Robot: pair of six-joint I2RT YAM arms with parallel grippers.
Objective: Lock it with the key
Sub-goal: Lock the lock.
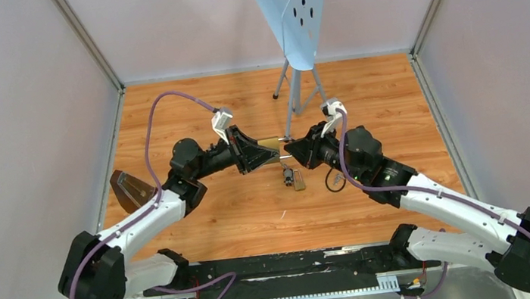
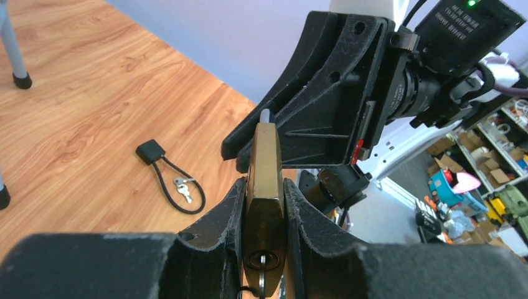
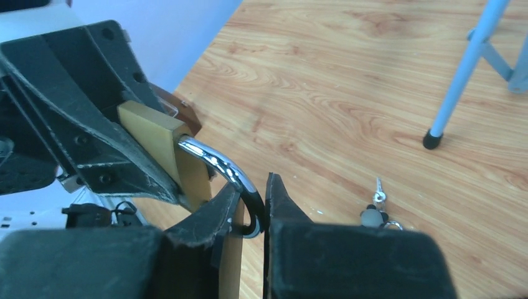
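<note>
My left gripper [image 1: 261, 151] is shut on the brass padlock [image 1: 271, 146] and holds it above the wooden table. In the left wrist view the padlock [image 2: 264, 156] is clamped edge-on between my fingers [image 2: 227, 212]. The key [image 2: 261, 277] sticks in the keyhole on its underside, close to my palm. My right gripper [image 1: 291, 148] meets it from the right and is shut on the chrome shackle [image 3: 218, 163]. In the right wrist view the shackle curves from the padlock body [image 3: 152, 140] into my right gripper [image 3: 254, 199]. Its far end is hidden.
A bunch of keys with a dark fob [image 1: 292, 177] lies on the table below the padlock, also in the right wrist view [image 3: 373, 215]. A black cable lock [image 2: 168, 174] with small keys lies nearby. A blue stand [image 1: 295, 16] on thin legs is behind.
</note>
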